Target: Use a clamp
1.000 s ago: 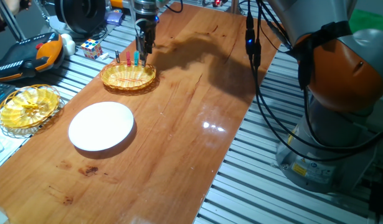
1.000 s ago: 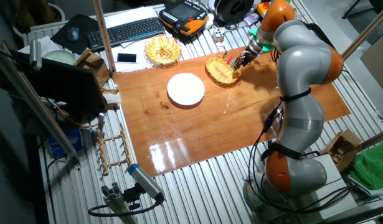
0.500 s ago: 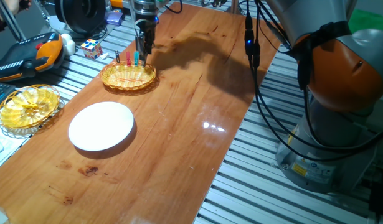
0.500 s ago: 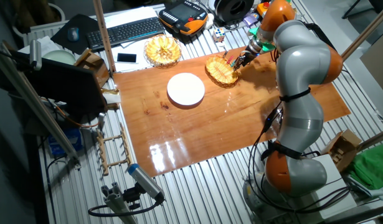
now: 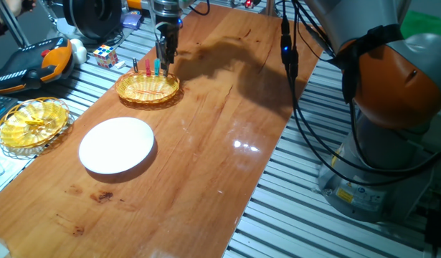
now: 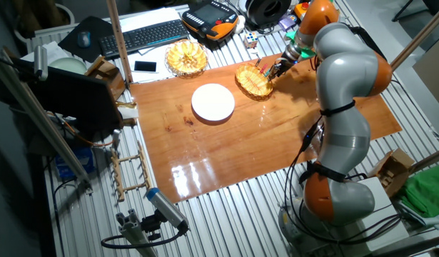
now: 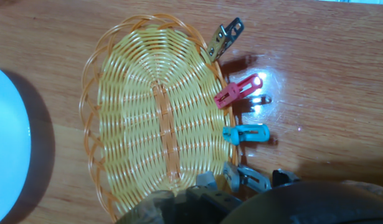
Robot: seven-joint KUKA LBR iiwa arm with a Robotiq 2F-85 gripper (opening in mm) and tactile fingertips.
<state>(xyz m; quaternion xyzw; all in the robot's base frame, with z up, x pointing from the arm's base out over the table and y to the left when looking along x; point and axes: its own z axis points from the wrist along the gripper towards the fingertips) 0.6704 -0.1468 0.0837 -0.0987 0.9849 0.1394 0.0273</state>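
The clamp [image 7: 247, 178] is a small pale grey peg clipped on the rim of a woven yellow basket [image 7: 85, 124]. On the same rim sit a teal peg [image 7: 246, 133], a red peg [image 7: 238, 91] and a dark peg [image 7: 225, 37]. My gripper [image 7: 244, 182] is down at that rim, one fingertip [image 7: 207, 182] over the basket and the other outside it, straddling the clamp with small gaps. In one fixed view the gripper [image 5: 163, 61] stands at the far edge of the basket [image 5: 148, 87] and hides the clamp. It also shows in the other fixed view [image 6: 276, 68].
A white plate [image 5: 117, 145] lies on the wooden table in front of the basket. Another yellow woven basket [image 5: 32, 122], a Rubik's cube [image 5: 105, 54] and an orange-black pendant [image 5: 34, 61] lie off the table's left side. A keyboard [image 6: 144, 36] lies beyond.
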